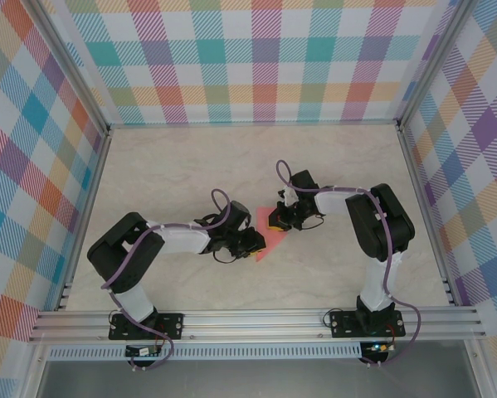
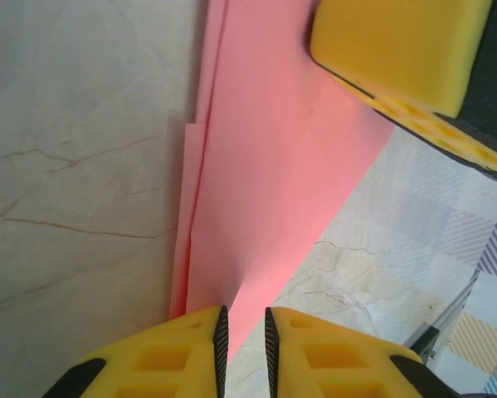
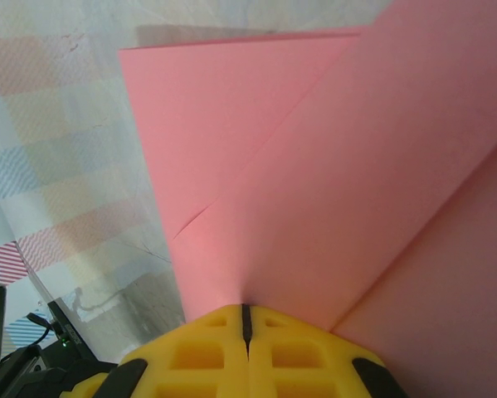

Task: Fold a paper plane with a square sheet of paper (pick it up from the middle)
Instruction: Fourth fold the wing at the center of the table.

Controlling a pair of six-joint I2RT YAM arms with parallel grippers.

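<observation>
1. pink sheet (image 2: pixel 265 166), part folded, lies between the two arms on mid worktop (image 1: pixel 173 166), with its long axis running from the left jaws to the right jaws.
2. right jaws are pressed together on one end; left jaws, part open, are at the opposite tip.
3. both arms are equally near; the smooth marbled worktop lies open all round, with the checked walls (image 1: pixel 265 58) well apart.

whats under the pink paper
The marble table shows around the pink paper, which only the right gripper pinches. The patch straight beneath is covered by the sheet, so anything there cannot be seen.
</observation>
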